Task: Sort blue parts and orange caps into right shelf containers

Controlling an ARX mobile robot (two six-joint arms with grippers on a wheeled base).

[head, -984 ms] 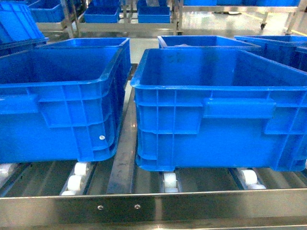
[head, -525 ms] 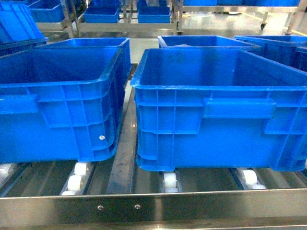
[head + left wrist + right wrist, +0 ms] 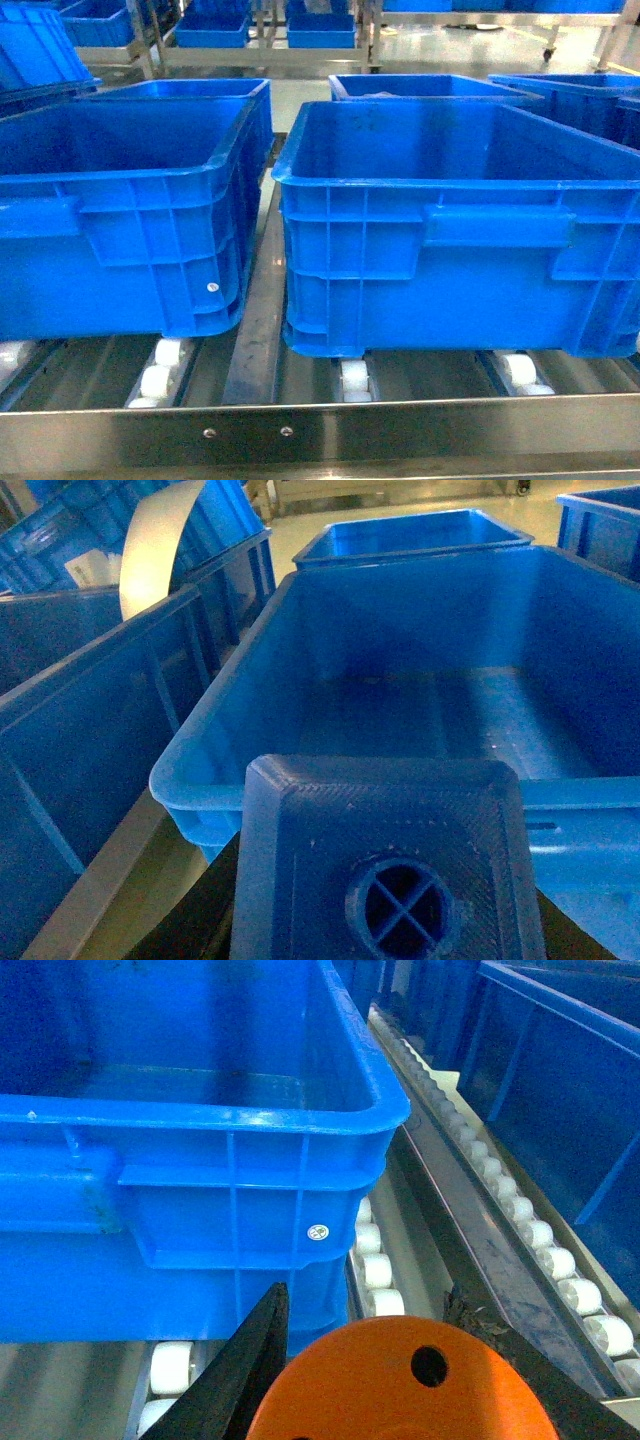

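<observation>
Close-up, ridged blue part (image 3: 385, 855); smooth round orange cap (image 3: 400, 1385) gripped.

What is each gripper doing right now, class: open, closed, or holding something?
Left gripper: closed on a blue part.
Right gripper: closed on an orange cap, black jaws either side.

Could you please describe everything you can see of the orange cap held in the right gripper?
The round orange plastic cap fills the bottom of the right wrist view, only its flat, matte top showing. One small round hole is plainly visible in that face; another sits at the picture's lower edge. It sits between the right gripper's two dark fingers, which flank it on either side. Its side wall is hidden. Beyond it stands a large blue ribbed plastic crate on white rollers.
</observation>
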